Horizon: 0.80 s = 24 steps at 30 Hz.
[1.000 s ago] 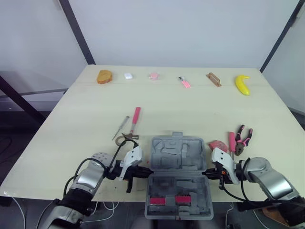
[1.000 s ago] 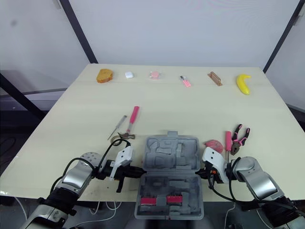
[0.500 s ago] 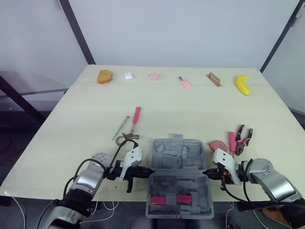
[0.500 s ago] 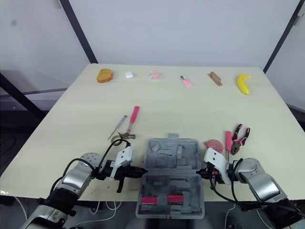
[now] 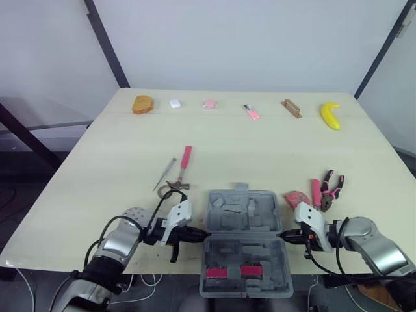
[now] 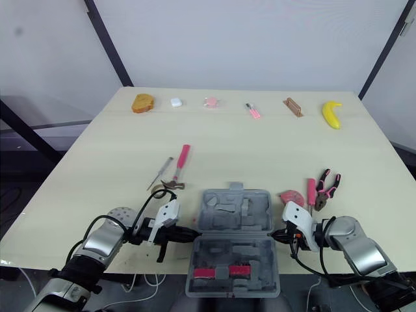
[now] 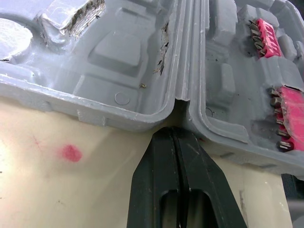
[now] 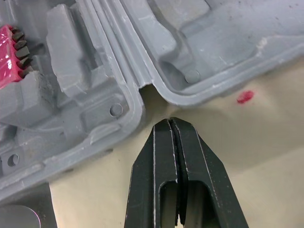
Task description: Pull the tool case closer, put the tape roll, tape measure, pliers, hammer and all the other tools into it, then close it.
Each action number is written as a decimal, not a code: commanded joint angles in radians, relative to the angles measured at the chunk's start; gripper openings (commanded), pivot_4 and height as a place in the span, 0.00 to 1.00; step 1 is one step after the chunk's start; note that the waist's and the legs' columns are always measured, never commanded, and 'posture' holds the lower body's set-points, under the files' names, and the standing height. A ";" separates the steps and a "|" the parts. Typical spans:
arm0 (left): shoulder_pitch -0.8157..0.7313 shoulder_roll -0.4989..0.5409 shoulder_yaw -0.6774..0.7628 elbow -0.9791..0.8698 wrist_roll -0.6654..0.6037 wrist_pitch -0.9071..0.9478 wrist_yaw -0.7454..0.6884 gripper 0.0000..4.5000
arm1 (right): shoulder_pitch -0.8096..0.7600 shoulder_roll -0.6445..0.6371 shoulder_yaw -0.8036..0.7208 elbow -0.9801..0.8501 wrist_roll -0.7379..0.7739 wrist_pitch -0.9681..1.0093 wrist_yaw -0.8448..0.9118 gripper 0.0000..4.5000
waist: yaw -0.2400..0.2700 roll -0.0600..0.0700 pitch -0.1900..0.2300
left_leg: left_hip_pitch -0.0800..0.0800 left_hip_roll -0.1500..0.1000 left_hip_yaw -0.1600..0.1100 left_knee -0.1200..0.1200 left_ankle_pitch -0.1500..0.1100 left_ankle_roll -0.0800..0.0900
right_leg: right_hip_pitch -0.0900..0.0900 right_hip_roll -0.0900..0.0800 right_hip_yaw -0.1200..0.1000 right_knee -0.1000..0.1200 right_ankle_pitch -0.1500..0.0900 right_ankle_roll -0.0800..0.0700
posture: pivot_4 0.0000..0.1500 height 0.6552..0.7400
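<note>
In the lower left of the head views, the left gripper lies low over the table. Its two black fingers are pressed flat together with nothing between them, and its tip sits at the hinge notch on the tool case's left side. Above it, left of centre, are a thin metal tool and the pink-handled hammer, side by side and slightly apart.

The grey tool case is open at lower centre. Its lid half lies flat toward the table's middle, and its near half reaches past the table's front edge. Two pink bit holders sit in that near half.

At lower right, the right gripper is likewise closed on nothing. Its tip points at the hinge notch on the case's right side, just short of it in the wrist view. Above it lie a pink round object, a pink-handled tool and the pliers. A banana lies at the upper right.
</note>
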 commanded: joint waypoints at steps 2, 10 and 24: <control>0.019 0.028 -0.006 0.018 0.010 0.005 -0.005 0.00 | 0.026 -0.026 -0.027 0.021 -0.006 0.009 -0.014 0.00 | 0.000 0.000 0.000 | 0.000 0.000 0.000 0.000 0.000 0.000 | 0.000 0.000 0.000 0.000 0.000 0.000 | 1.00 1.00; 0.051 0.052 0.065 0.007 -0.031 -0.006 0.042 0.00 | 0.089 -0.014 -0.144 0.004 0.042 -0.059 -0.049 0.00 | 0.000 0.000 0.000 | 0.000 0.000 0.000 0.000 0.000 0.000 | 0.000 0.000 0.000 0.000 0.000 0.000 | 1.00 1.00; 0.352 0.016 0.497 -0.080 -0.228 -0.166 0.279 0.00 | 0.362 0.147 -0.606 0.152 0.191 -0.563 -0.170 0.00 | -0.001 0.000 0.001 | 0.000 0.001 0.001 -0.001 0.000 0.000 | 0.000 -0.001 0.000 0.000 0.000 0.000 | 1.00 1.00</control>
